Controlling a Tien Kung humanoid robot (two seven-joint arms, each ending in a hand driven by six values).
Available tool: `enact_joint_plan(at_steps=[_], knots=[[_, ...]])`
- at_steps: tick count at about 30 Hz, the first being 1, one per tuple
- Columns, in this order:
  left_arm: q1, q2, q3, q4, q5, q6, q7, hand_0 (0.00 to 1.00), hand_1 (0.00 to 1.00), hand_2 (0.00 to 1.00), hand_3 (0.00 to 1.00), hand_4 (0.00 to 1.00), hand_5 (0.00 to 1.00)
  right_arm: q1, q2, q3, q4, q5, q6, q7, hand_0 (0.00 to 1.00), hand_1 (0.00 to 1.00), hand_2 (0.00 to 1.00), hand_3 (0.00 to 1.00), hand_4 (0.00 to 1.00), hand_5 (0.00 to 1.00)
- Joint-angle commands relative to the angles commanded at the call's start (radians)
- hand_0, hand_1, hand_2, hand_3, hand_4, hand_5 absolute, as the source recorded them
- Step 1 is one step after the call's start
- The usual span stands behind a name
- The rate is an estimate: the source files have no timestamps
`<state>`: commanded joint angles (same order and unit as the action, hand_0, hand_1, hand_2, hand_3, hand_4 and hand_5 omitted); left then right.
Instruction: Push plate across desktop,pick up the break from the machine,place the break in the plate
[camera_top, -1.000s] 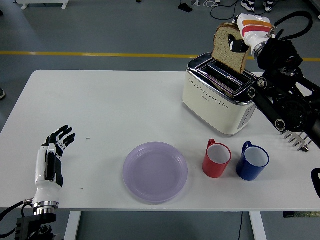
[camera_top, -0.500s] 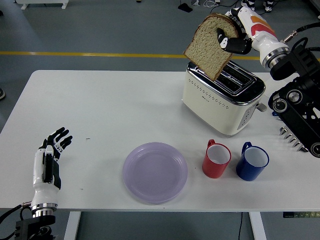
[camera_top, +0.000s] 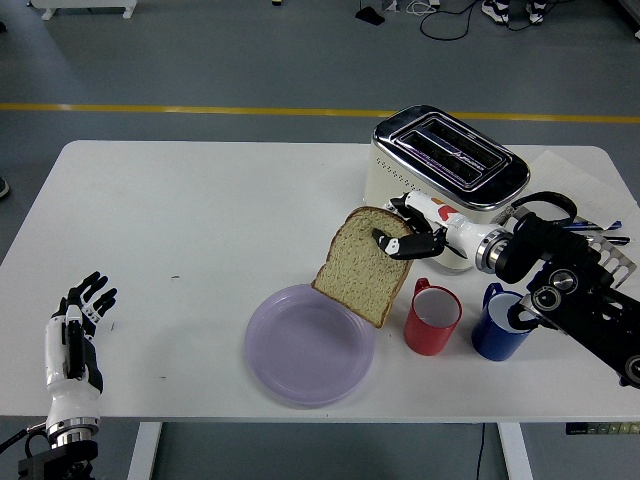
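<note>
Now, the bread (camera_top: 362, 265) hangs tilted over the plate (camera_top: 290, 360), its low corner above the plate's right rim, not yet touching as far as you can judge. Right hand (camera_top: 412, 240) pinches it near the upper right edge: thumb on the near face, other fingers mostly behind the slice. Toaster (camera_top: 445, 185) stands behind, slots empty.

Handling, as a judgement:
- Slice is light and soft; it will bend or tear if you squeeze harder or swing it fast.
- Crust is the firmer part. Your hold near the top crust looks sound; keep the pinch there.
- Held by one edge, it droops, so expect it to flop flat on release.

Red cup (camera_top: 433, 318) sits just beside the plate and under your wrist; blue cup (camera_top: 503, 322) next to it. Watch clearance going down.

Left hand (camera_top: 70, 335) hovers over the near left corner of the table (camera_top: 200, 220), fingers spread, holding nothing.

Hard to see:
- Fingers behind the slice hidden; grip depth unknown.
- Gap between bread and plate unclear from this angle.
- Right arm cut off at frame edge.
</note>
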<state>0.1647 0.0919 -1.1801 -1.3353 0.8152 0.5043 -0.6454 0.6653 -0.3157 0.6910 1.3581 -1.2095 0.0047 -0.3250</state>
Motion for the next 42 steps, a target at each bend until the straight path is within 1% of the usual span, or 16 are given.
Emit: enact_joint_plan(at_steps=[5,7,11,12,13,18,19,21,24,25,30,31,36,37,40,42], knots=[[0.004,-0.02,-0.006,0.01,-0.016,0.023,0.0,0.721,0.722,0.784,0.764,0.447,0.973,-0.019,0.035,-0.057,-0.004,0.028,-0.007,0.007,0.127,0.143,0.274,0.353,0.278,0.002],[0.004,-0.019,-0.001,0.012,-0.017,0.026,0.0,0.714,0.723,0.788,0.773,0.446,0.99,-0.025,0.054,-0.08,-0.012,0.037,-0.007,0.02,0.135,0.145,0.279,0.359,0.29,0.002],[0.001,-0.017,0.009,0.013,-0.018,0.029,0.0,0.714,0.723,0.788,0.773,0.446,0.99,-0.022,0.093,-0.116,-0.035,0.044,-0.019,0.046,0.135,0.145,0.279,0.359,0.29,0.002],[0.0,-0.018,0.01,0.014,-0.019,0.031,0.0,0.714,0.723,0.788,0.773,0.446,0.99,-0.016,0.103,-0.13,-0.045,0.041,-0.028,0.056,0.135,0.145,0.279,0.359,0.29,0.002],[-0.001,-0.02,0.012,0.014,-0.021,0.032,0.0,0.694,0.709,0.782,0.771,0.45,0.998,-0.01,0.114,-0.151,-0.056,0.039,-0.039,0.067,0.19,0.202,0.335,0.403,0.31,0.002],[-0.008,-0.03,0.017,0.016,-0.024,0.038,0.0,0.694,0.709,0.782,0.771,0.45,0.998,0.029,0.169,-0.233,-0.132,-0.031,-0.071,0.123,0.19,0.202,0.335,0.403,0.31,0.002],[-0.008,-0.03,0.016,0.016,-0.024,0.039,0.0,0.672,0.695,0.778,0.78,0.454,0.998,0.032,0.175,-0.238,-0.141,-0.041,-0.075,0.129,0.183,0.263,0.376,0.424,0.288,0.002],[-0.009,-0.031,0.015,0.016,-0.024,0.041,0.0,0.672,0.695,0.778,0.78,0.454,0.998,0.04,0.186,-0.247,-0.158,-0.051,-0.085,0.142,0.183,0.263,0.376,0.424,0.288,0.002],[-0.009,-0.032,0.014,0.013,-0.014,0.044,0.0,0.672,0.695,0.778,0.78,0.454,0.998,0.045,0.194,-0.256,-0.176,-0.067,-0.084,0.158,0.183,0.263,0.376,0.424,0.288,0.002],[-0.009,-0.033,0.014,0.011,-0.007,0.045,0.0,0.659,0.681,0.774,0.783,0.455,0.998,0.047,0.197,-0.263,-0.187,-0.082,-0.088,0.164,0.221,0.338,0.43,0.471,0.245,0.054],[-0.009,-0.036,0.014,0.008,-0.003,0.047,0.0,0.659,0.681,0.774,0.783,0.455,0.998,0.051,0.209,-0.283,-0.235,-0.145,-0.105,0.19,0.221,0.338,0.43,0.471,0.245,0.054],[-0.009,-0.037,0.013,0.008,-0.003,0.047,0.0,0.652,0.671,0.771,0.77,0.453,0.998,0.052,0.212,-0.285,-0.244,-0.159,-0.106,0.197,0.317,0.428,0.479,0.495,0.317,0.14],[-0.007,-0.038,0.021,0.0,0.002,0.045,0.0,0.652,0.671,0.771,0.77,0.453,0.998,0.059,0.223,-0.291,-0.306,-0.222,-0.094,0.25,0.317,0.428,0.479,0.495,0.317,0.14],[-0.007,-0.038,0.022,0.0,0.003,0.045,0.0,0.648,0.667,0.767,0.739,0.435,0.998,0.059,0.225,-0.291,-0.315,-0.233,-0.096,0.257,0.413,0.504,0.516,0.565,0.494,0.217],[-0.007,-0.04,0.02,-0.001,0.0,0.047,0.0,0.648,0.667,0.767,0.739,0.435,0.998,0.06,0.229,-0.288,-0.343,-0.278,-0.099,0.275,0.413,0.504,0.516,0.565,0.494,0.217],[-0.007,-0.04,0.02,0.0,-0.002,0.047,0.0,0.648,0.667,0.767,0.739,0.435,0.998,0.063,0.23,-0.286,-0.361,-0.305,-0.083,0.291,0.413,0.504,0.516,0.565,0.494,0.217]])
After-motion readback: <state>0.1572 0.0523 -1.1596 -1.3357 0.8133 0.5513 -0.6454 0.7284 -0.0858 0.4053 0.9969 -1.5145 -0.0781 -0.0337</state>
